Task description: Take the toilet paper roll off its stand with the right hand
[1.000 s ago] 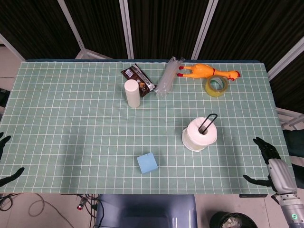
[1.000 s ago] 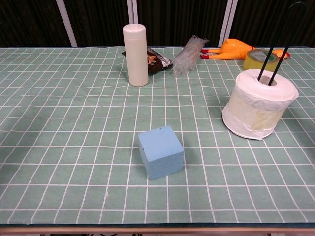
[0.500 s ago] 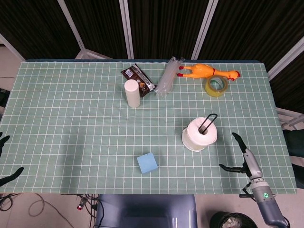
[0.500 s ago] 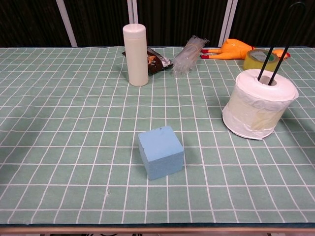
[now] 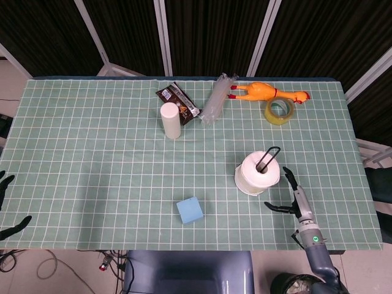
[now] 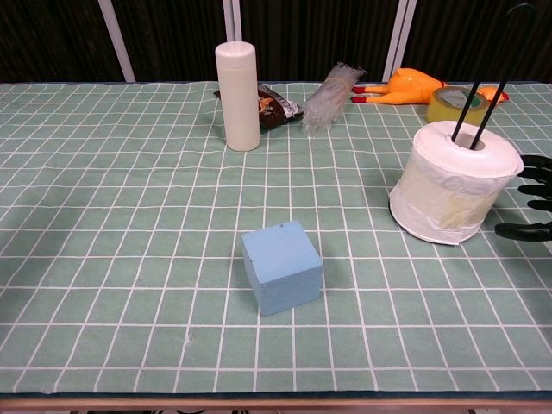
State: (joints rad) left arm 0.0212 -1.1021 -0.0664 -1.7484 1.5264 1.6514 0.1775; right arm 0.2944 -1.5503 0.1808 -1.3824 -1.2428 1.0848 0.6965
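A: The right hand has swept in from the counter's near right corner and now sits just right of the roll, fingers spread wide, gripping nothing

B: Not touching yet, though. In the chest view its dark fingertips only just poke in at the right edge, a small gap off the paper

A: The roll's on its stand, the black wire loop sticking up through the core, right of centre on the green gridded counter

B: Left hand? Only dark fingers at the far left edge, apart, holding nothing

A: Blue cube near the front edge, left of the roll. At the back, a white bottle upright beside a dark packet, a clear bag, a rubber chicken and a tape ring touching the chicken's head end
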